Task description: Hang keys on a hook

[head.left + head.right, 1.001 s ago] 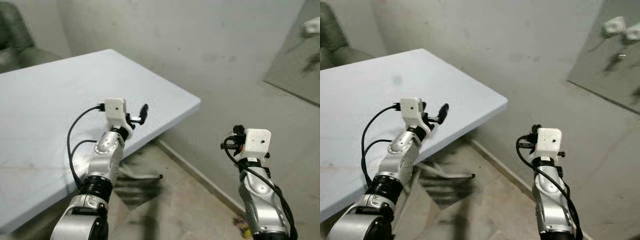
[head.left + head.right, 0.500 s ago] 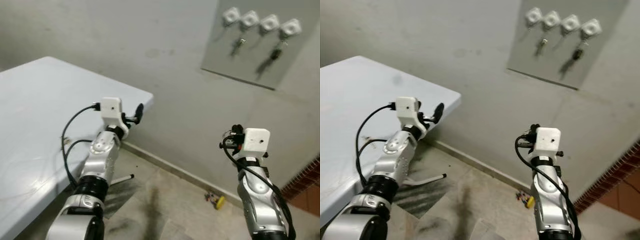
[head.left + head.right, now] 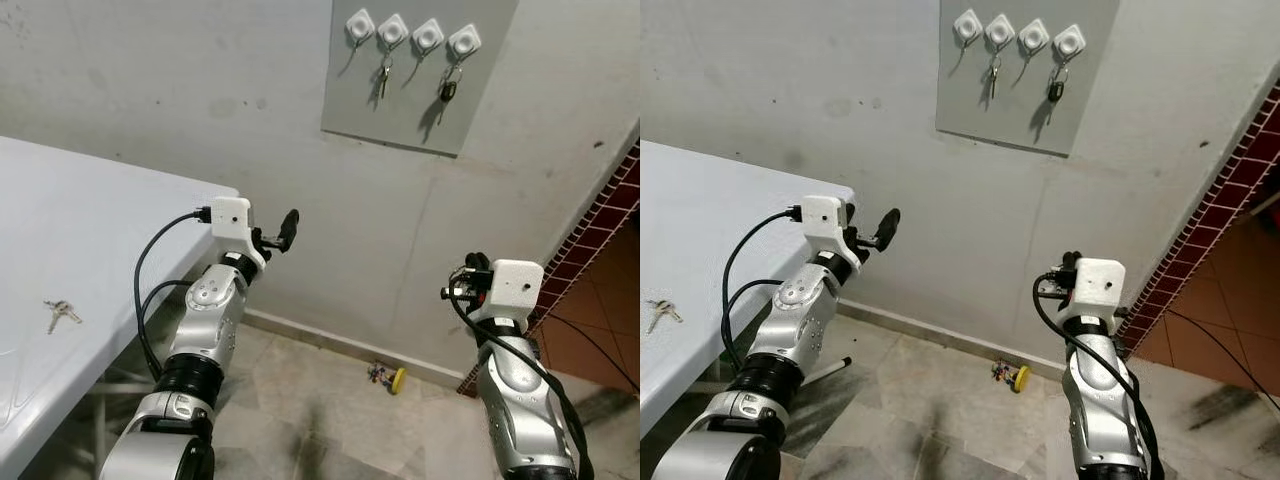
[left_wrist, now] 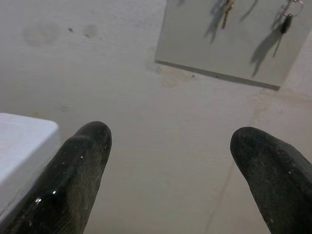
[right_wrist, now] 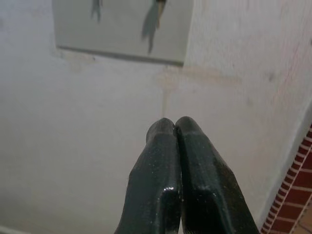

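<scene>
A small bunch of keys (image 3: 60, 313) lies on the white table (image 3: 90, 230) at my left. High on the wall hangs a grey board (image 3: 420, 95) with four white hooks (image 3: 360, 25). Keys (image 3: 385, 72) hang from the second hook and a dark fob (image 3: 449, 88) from the fourth; the other two hooks are bare. My left gripper (image 4: 170, 180) is raised beyond the table's corner, open and holding nothing, pointing at the wall under the board. My right gripper (image 5: 175, 129) is shut with nothing in it, held at chest height and facing the wall.
A small yellow object (image 3: 388, 376) lies on the tiled floor by the skirting. Red brick tiling (image 3: 600, 210) covers the wall at the right, and a thin cable (image 3: 600, 350) runs across the floor there.
The camera has swung right: the hook board now sits high in the middle and the keys on the table have come into sight. Both arms keep their pose.
</scene>
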`<state>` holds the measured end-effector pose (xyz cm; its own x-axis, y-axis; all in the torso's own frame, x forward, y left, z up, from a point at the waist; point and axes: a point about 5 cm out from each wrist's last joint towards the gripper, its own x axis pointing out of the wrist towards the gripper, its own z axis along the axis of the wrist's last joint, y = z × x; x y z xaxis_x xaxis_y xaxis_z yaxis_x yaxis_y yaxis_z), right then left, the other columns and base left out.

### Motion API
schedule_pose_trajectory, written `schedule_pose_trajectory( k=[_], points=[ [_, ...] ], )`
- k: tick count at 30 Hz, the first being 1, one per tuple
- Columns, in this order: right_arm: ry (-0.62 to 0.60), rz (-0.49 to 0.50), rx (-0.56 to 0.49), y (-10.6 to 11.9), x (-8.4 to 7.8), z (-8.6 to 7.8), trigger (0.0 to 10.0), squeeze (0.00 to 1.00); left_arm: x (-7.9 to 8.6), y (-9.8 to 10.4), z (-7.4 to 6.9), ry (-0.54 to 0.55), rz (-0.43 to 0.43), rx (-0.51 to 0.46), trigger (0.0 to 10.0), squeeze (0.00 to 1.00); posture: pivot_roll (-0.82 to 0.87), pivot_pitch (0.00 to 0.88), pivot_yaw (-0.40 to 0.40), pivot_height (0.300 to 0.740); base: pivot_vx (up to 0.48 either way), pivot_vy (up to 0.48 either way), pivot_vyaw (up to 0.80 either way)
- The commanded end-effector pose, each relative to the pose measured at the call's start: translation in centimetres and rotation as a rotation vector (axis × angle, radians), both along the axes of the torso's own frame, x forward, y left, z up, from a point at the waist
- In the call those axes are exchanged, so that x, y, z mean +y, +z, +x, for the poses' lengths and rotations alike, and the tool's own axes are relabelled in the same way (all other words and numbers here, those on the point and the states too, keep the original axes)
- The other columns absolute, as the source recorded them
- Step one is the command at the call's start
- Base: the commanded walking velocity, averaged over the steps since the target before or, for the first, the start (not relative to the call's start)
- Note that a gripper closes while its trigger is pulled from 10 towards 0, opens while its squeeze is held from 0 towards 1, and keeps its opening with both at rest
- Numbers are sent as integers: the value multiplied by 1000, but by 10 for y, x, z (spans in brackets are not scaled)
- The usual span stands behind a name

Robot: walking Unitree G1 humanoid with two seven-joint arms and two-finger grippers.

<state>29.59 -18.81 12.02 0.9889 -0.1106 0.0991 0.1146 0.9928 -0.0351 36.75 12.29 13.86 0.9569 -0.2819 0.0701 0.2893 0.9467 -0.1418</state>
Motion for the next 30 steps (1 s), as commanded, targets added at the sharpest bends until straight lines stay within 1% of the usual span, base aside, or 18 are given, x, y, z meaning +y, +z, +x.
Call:
schedule_pose_trajectory(
  k=[1,5,7,9,30],
  points=[
    [-2,7,-1,1,-2,-3,10000,0,1,4,1,-2,-6,-4,10000,0,-56,0,-10,740,0,0,0],
    [-2,13,6,1,-4,-5,10000,0,3,3,1,0,-18,10,10000,0,-59,0,-9,740,0,0,0],
    [-10,33,7,1,-4,-6,10000,0,4,4,1,-4,-17,10,10000,0,-62,0,-5,740,0,0,0],
    [-9,26,2,2,-4,-6,10000,0,4,4,1,-6,-17,11,10000,0,-62,0,-5,740,0,0,0],
    [-14,21,1,3,-4,-10,10000,0,3,5,1,-24,-10,23,10000,0,-66,0,4,740,305,0,0]
  ],
)
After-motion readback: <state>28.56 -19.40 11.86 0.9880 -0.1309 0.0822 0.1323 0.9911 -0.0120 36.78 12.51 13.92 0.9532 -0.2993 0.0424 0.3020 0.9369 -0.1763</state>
